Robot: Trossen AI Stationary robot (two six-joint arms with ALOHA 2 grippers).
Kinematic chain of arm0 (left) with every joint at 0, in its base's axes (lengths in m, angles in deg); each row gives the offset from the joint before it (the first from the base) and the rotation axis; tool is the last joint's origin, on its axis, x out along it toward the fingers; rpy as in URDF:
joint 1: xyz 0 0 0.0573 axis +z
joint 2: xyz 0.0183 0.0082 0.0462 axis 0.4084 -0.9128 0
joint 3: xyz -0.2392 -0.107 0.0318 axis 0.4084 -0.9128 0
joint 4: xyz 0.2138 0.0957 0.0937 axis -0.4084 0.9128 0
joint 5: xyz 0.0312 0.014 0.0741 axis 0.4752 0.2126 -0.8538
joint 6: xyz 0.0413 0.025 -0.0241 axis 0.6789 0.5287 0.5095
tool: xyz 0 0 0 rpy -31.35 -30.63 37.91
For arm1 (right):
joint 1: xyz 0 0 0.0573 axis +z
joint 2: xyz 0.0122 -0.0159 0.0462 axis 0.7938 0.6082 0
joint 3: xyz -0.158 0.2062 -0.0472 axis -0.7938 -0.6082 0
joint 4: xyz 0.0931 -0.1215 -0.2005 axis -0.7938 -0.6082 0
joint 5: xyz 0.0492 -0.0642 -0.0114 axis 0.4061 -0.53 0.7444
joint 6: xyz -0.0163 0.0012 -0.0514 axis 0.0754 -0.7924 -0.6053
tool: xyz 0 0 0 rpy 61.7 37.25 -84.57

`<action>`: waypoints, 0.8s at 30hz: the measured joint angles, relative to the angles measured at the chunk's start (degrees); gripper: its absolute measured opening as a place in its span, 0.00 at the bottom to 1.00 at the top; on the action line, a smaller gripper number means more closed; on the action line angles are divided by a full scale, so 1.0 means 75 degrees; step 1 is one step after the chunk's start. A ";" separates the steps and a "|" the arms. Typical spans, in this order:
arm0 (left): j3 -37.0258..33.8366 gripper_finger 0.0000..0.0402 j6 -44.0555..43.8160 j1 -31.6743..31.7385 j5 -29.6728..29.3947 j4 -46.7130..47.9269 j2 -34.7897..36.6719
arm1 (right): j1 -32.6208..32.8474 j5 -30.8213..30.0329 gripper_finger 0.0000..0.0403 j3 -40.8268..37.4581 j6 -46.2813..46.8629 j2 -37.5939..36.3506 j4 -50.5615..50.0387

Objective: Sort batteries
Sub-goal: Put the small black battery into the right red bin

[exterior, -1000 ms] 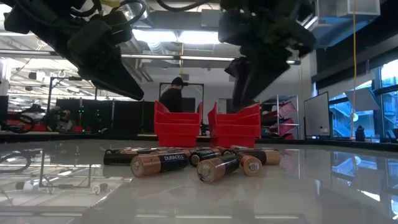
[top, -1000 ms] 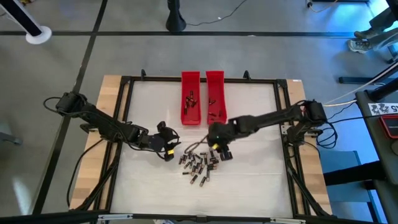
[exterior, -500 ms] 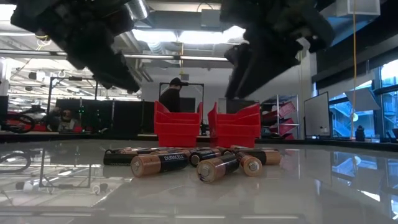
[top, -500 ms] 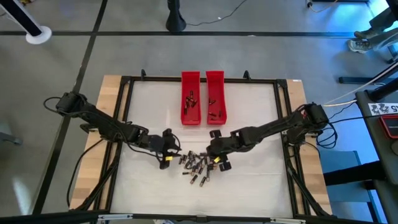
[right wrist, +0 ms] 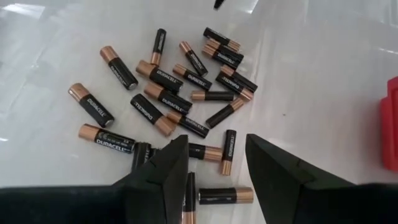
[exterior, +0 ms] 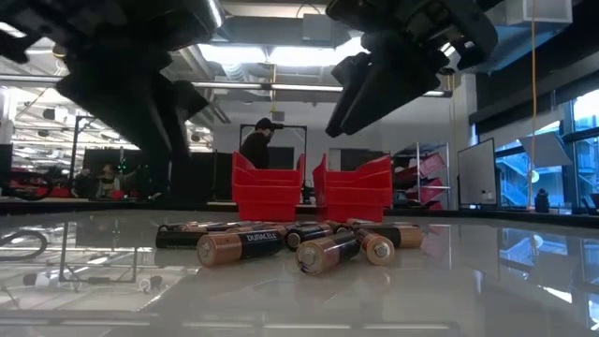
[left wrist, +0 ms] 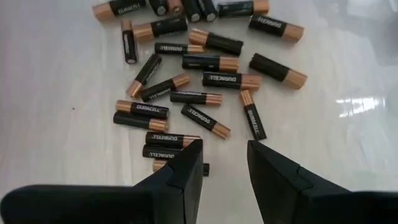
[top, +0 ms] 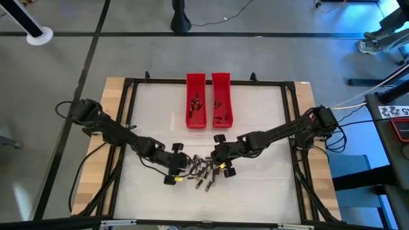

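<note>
- Batteries (top: 203,171) scattered loose on the glossy tabletop (top: 255,121), near the two red trays (top: 196,102), between both claws.
- Small, rigid, smooth cylinders; likely to roll or slip.
- Best pinched across the middle of the barrel.
- Left claw (left wrist: 225,163) open, empty, over the pile's edge.
- Right claw (right wrist: 217,163) likewise parted, holding nothing.

The batteries (top: 203,169) were small black cylinders with copper-coloured ends, several printed DURACELL. Most lay on their sides in a loose, scattered cluster on the white table surface, near its front centre, pointing in mixed directions. Some touched or lay side by side; others lay slightly apart. In the low view, two larger cells lay at the front of the cluster (exterior: 281,245). A few further batteries lay inside the two red trays (top: 197,101) behind the cluster.
</note>
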 joint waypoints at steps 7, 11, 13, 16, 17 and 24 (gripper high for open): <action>0.0875 0.39 0.0371 0.0227 0.0498 0.1411 -0.0793 | 0.0000 0.0000 0.41 0.0000 -0.0002 0.0000 0.0164; 0.1067 0.49 0.0678 0.0389 0.0493 0.1614 -0.0977 | 0.0003 0.0000 0.41 0.0000 0.0000 0.0000 0.0165; 0.1133 0.53 0.0766 0.0457 0.0484 0.1610 -0.0974 | 0.0003 0.0006 0.41 0.0000 0.0000 -0.0001 0.0157; 0.1150 0.57 0.0810 0.0594 0.0527 0.1716 -0.0974 | 0.0003 0.0009 0.41 0.0000 0.0000 0.0000 0.0127; 0.1147 0.59 0.0810 0.0642 0.0628 0.1726 -0.0974 | 0.0003 0.0012 0.41 0.0000 0.0000 0.0000 0.0102; 0.1147 0.63 0.1068 0.0820 0.0909 0.1630 -0.0975 | 0.0003 0.0015 0.41 0.0000 0.0000 0.0000 -0.0009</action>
